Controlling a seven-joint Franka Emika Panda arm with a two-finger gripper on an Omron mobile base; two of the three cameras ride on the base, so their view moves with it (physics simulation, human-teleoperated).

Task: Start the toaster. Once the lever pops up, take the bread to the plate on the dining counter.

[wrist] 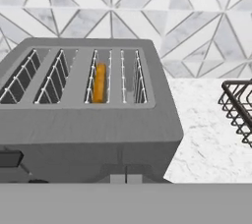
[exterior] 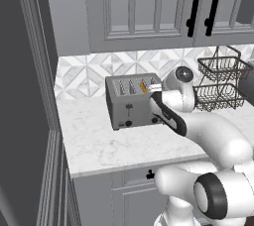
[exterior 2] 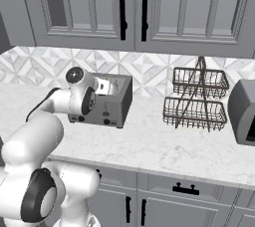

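The grey four-slot toaster stands on the marble kitchen counter against the tiled wall. The bread sits on edge, sunk in the third slot from the left, with its orange-brown edge showing. My gripper is shut, its tips pressed together up at the toaster's top. In the left base view my white hand covers part of the toaster's right half. The left black lever shows beside it. The plate and the dining counter are out of view.
A two-tier black wire basket stands to the toaster's right. Farther right is a grey appliance. Grey wall cabinets hang overhead, and a tall dark panel closes the counter's left end.
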